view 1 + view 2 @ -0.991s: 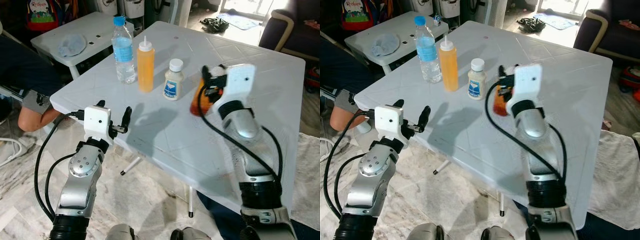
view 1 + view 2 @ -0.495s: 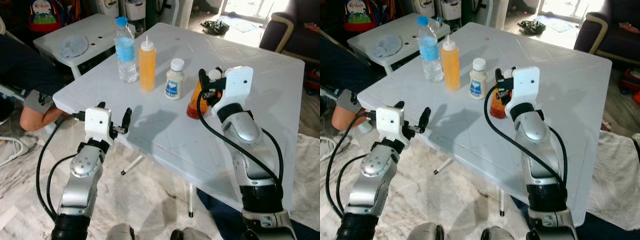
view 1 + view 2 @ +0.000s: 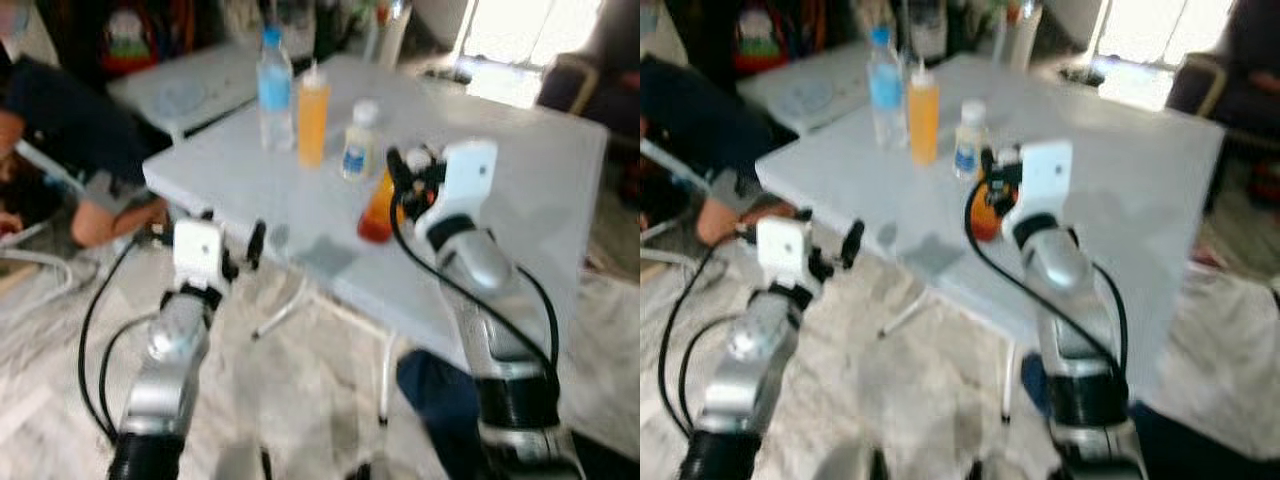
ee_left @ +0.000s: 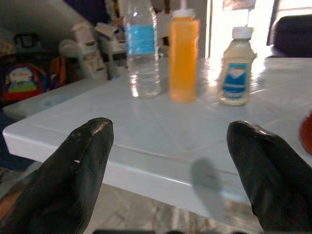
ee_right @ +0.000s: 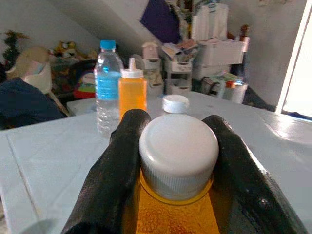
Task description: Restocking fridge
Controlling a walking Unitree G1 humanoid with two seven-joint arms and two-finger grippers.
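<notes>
Clamping my right gripper [image 5: 178,161] around the orange sauce bottle [image 3: 378,208] just under its white cap, I hold it above the white table [image 3: 520,180], ready for carrying fridge-ward; my left gripper [image 4: 170,165] waits spread wide and empty off the table's near edge.

We count four bottles at the white table [image 3: 540,190]: one clear water bottle [image 4: 143,51] with a blue label, one tall orange squeeze bottle [image 4: 183,54], one small pale bottle [image 4: 234,68] with a blue label, and one orange bottle with a white cap [image 5: 178,187]. We count two tables: the big white one and a smaller table [image 3: 200,85] behind it. We see one person [image 3: 70,150] seated on our left.
</notes>
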